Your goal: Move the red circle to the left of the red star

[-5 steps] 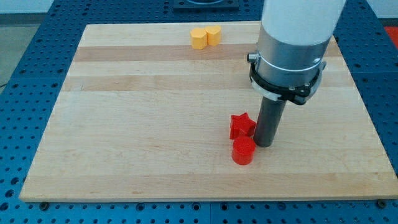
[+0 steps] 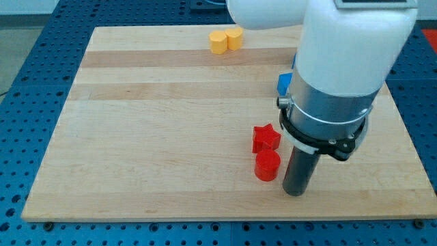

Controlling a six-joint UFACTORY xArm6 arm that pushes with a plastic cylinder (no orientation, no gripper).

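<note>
The red circle is a short red cylinder standing on the wooden board near the view's bottom middle. The red star lies just above it, touching or nearly touching. My tip rests on the board just right of the red circle and slightly below it, with a small gap between them. The rod rises into the large white arm body that fills the view's upper right.
Two yellow blocks sit together at the board's top edge. A blue block shows partly behind the arm at the right. Blue perforated table surrounds the board.
My tip has moved down the view and slightly right, from beside the red star to below and right of the red circle. The blocks have not moved. The blue block has become visible.
</note>
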